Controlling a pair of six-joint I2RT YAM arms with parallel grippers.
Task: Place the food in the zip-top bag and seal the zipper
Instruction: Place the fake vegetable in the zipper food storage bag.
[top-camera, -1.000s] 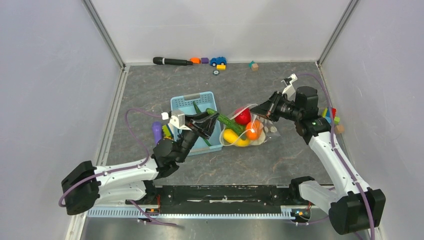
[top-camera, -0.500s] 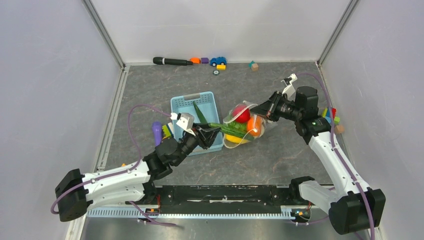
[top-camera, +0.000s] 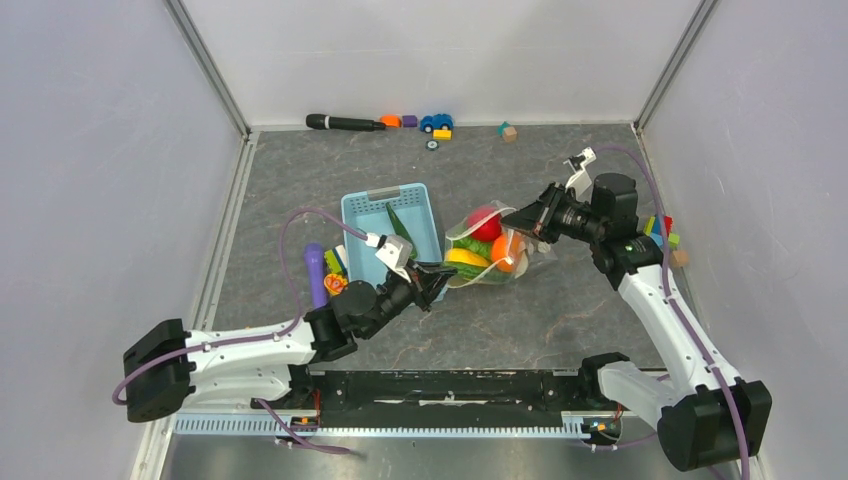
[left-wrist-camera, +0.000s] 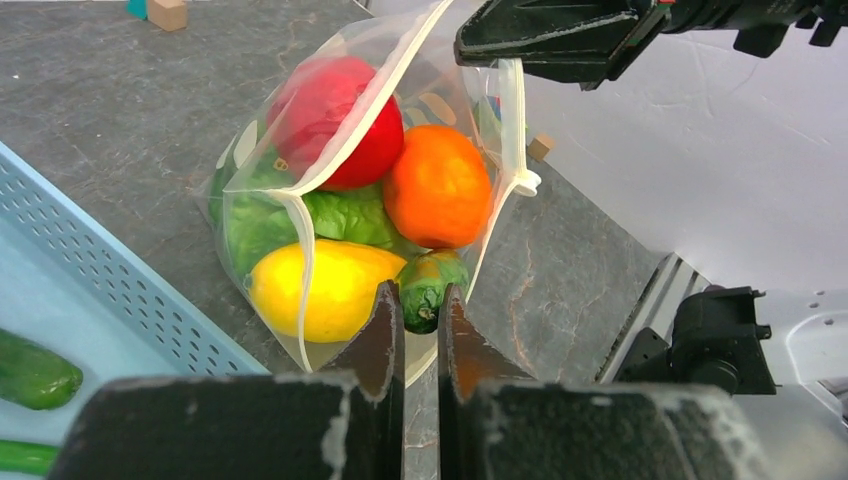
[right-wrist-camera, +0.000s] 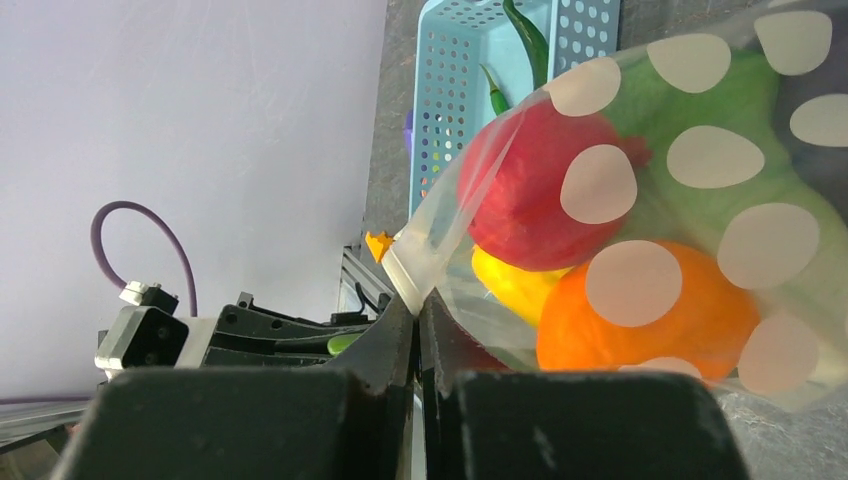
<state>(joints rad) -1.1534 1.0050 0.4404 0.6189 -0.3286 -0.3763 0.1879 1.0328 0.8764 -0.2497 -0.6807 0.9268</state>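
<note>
You look down on a grey table (top-camera: 560, 330) with a light-blue basket (top-camera: 372, 212) at its centre. Just right of the basket lies the zip-top bag (left-wrist-camera: 440, 110), its mouth facing left and near. Your right gripper (top-camera: 522, 217) is clenched on the bag's upper mouth edge and holds it lifted open. Your left gripper (left-wrist-camera: 421, 295), the arm nearer the mouth, sits at the opening with its jaws drawn almost together; you cannot tell whether they nip anything. Inside the bag are lettuce (left-wrist-camera: 350, 215), a red piece (left-wrist-camera: 340, 120), an orange piece (left-wrist-camera: 438, 188) and a yellow piece (left-wrist-camera: 320, 290). A green cucumber (left-wrist-camera: 428, 285) has its end right at the left fingertips, straight ahead, with its long axis running away into the bag. A forward push looks apt. The zipper (left-wrist-camera: 512, 120) is unsealed.
</note>
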